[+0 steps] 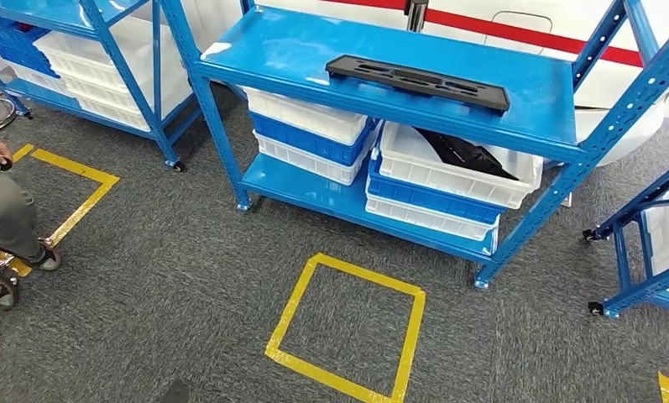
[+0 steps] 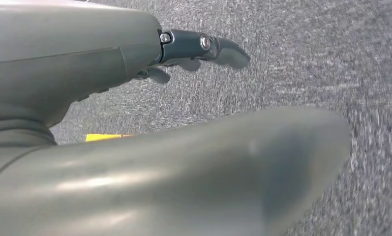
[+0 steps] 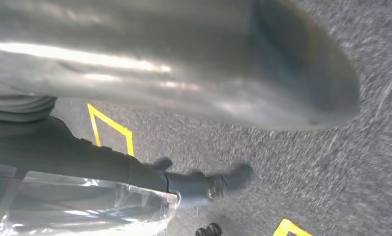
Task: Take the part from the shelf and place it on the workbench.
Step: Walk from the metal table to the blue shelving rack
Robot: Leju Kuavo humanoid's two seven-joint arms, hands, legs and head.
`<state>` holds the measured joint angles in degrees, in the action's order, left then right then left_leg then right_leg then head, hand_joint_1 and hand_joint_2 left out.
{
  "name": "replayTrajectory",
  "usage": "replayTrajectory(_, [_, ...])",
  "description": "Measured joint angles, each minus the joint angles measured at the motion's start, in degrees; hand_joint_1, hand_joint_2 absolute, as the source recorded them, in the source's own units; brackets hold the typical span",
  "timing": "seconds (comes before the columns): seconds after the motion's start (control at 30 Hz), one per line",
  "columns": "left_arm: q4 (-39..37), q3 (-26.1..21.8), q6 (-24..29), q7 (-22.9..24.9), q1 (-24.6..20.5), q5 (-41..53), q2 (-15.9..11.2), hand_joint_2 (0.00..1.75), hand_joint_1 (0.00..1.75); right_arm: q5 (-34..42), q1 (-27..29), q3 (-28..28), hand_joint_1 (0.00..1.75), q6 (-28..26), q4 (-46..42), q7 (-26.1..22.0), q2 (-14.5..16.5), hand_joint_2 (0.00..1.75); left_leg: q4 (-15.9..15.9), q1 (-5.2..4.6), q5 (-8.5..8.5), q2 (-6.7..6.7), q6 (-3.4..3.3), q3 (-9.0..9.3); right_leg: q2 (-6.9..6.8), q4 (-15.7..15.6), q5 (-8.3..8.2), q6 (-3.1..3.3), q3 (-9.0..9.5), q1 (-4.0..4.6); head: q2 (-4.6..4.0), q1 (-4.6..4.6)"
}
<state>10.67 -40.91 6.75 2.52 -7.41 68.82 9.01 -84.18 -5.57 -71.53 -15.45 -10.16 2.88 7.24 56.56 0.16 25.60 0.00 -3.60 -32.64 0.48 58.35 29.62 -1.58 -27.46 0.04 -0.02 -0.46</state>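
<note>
Head view: black part [image 1: 417, 82] lies flat on blue shelf's [image 1: 515, 92] top level, far right. Left wrist view: left robot hand [image 2: 194, 54] holds nothing, fingers extended above carpet. Right wrist view: right robot hand [image 3: 203, 183] likewise unloaded, fingers apart.

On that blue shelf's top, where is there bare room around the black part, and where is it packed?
The top of the blue shelf lies bare left of the black part, with narrower bare strips along its front edge and at its right end. The lower level is crowded: stacked white and blue bins, and a white bin holding something dark.
</note>
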Motion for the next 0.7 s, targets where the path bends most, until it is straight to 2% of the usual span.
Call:
replayTrajectory(0.03, [0.0,-0.01,0.04,0.01,-0.04,0.03,0.02,0.0,0.0,0.0,-0.08,0.02,0.0,0.0,0.0,-0.01,-0.01,0.0,-0.2,0.14,-0.06,-0.02,-0.16,0.69,-0.05,2.05,0.71,-0.01,-1.11,-0.09,0.0,0.09])
replayTrajectory(0.07, [0.0,-0.02,0.1,0.05,-0.09,0.07,0.03,0.0,0.0,-0.02,-0.17,0.05,0.0,0.0,0.0,-0.05,-0.03,0.0,-0.32,0.2,0.05,0.01,-0.24,0.98,-0.08,5.35,1.82,0.04,-3.08,-0.24,0.0,0.17])
replayTrajectory(0.13, [0.0,-0.03,0.25,0.22,-0.12,0.12,0.05,0.0,0.0,-0.06,-0.23,0.1,0.0,0.0,0.0,-0.13,-0.11,0.0,-0.31,0.18,0.47,-0.11,-0.29,1.18,-0.08,12.78,4.39,0.04,-8.19,-0.51,0.0,0.28])
replayTrajectory(0.17, [0.0,-0.03,0.33,0.31,-0.05,0.14,0.08,0.0,0.0,-0.06,-0.14,0.11,0.0,0.01,0.0,-0.16,-0.19,0.0,-0.3,0.19,0.73,-0.2,-0.2,1.36,-0.08,14.76,5.18,-0.09,-10.04,-0.65,0.0,0.28])
replayTrajectory(0.2, [0.0,-0.04,0.43,0.36,0.02,0.15,0.11,0.0,0.0,-0.04,-0.02,0.1,0.0,0.01,0.0,-0.17,-0.24,0.0,-0.29,0.23,1.03,-0.3,-0.05,1.67,-0.09,14.54,4.91,-0.48,-10.78,-0.79,0.0,0.35])
replayTrajectory(0.23, [0.0,-0.05,0.51,0.38,0.09,0.17,0.14,0.0,0.0,-0.02,0.09,0.09,0.0,0.02,0.0,-0.18,-0.3,0.0,-0.29,0.29,1.38,-0.36,0.18,2.13,-0.12,11.99,3.36,-1.09,-10.36,-0.98,0.0,0.38])
replayTrajectory(0.3, [0.0,-0.09,0.69,0.4,0.15,0.2,0.16,0.0,0.0,0.01,0.21,0.09,0.0,0.02,0.01,-0.19,-0.38,0.0,-0.24,0.32,2.19,-0.4,0.81,3.18,-0.4,3.99,-1.37,-2.45,-8.02,-1.41,0.0,0.46])
replayTrajectory(0.33, [0.0,-0.1,0.81,0.4,0.14,0.21,0.16,0.0,0.0,0.01,0.18,0.09,0.0,0.03,0.01,-0.19,-0.39,0.0,-0.22,0.27,2.6,-0.37,1.2,3.5,-0.67,1.01,-2.68,-2.35,-7.1,-1.45,0.0,0.48])
replayTrajectory(0.37, [0.0,-0.11,0.9,0.42,0.13,0.21,0.16,0.0,0.0,0.01,0.16,0.1,0.0,0.03,0.01,-0.19,-0.39,0.0,-0.24,0.19,3.01,-0.31,1.64,3.65,-0.87,-0.54,-3.36,-1.85,-6.57,-1.34,0.0,0.46])
replayTrajectory(0.43, [0.0,-0.13,1.03,0.46,0.13,0.24,0.16,0.0,0.0,0.03,0.19,0.1,0.0,0.04,0.0,-0.19,-0.38,0.0,0.23,0.21,3.35,-0.2,2.4,3.86,-0.93,-0.93,-3.15,0.1,-6.22,-1.14,0.0,0.36])
replayTrajectory(0.5, [0.0,-0.15,1.1,0.51,0.11,0.33,0.16,0.0,0.0,0.04,0.3,0.09,0.0,0.04,0.0,-0.19,-0.34,0.0,2.03,0.52,3.77,-0.11,2.95,3.73,-0.69,-1.17,-3.37,1.25,-5.14,-1.39,0.0,0.26])
replayTrajectory(0.53, [0.0,-0.15,1.15,0.55,0.08,0.38,0.17,0.0,0.0,0.04,0.26,0.09,0.0,0.05,0.0,-0.19,-0.33,0.0,4.0,0.64,4.45,-0.1,3.19,2.84,-0.62,-1.29,-3.25,1.66,-4.42,-1.47,0.0,0.16])
replayTrajectory(0.57, [0.0,-0.14,1.19,0.58,0.05,0.4,0.19,0.0,0.0,0.03,0.19,0.09,0.0,0.05,0.0,-0.19,-0.33,0.0,7.05,0.73,5.56,-0.11,3.45,1.2,-0.59,-1.42,-3.09,1.98,-3.91,-1.48,0.0,0.05])
replayTrajectory(0.63, [0.0,-0.13,1.27,0.7,0.04,0.4,0.21,0.0,0.0,0.03,0.08,0.1,0.0,0.05,0.0,-0.19,-0.38,0.0,14.1,0.79,8.64,-0.15,3.87,-3.45,-0.53,-1.5,-2.62,2.52,-3.38,-1.32,0.0,-0.13])
replayTrajectory(0.67, [0.0,-0.13,1.29,0.76,0.07,0.39,0.21,0.0,0.0,0.03,0.09,0.1,0.0,0.04,0.0,-0.19,-0.39,0.0,16.26,0.83,9.49,-0.15,3.98,-5.4,-0.47,-1.51,-2.34,2.66,-3.15,-1.25,0.0,-0.15])
replayTrajectory(0.7, [0.0,-0.14,1.32,0.82,0.12,0.39,0.2,0.0,0.0,0.03,0.15,0.09,0.0,0.05,0.0,-0.19,-0.39,0.0,16.58,0.86,9.19,-0.14,3.98,-6.47,-0.39,-1.5,-2.06,2.68,-2.88,-1.2,0.0,-0.16])
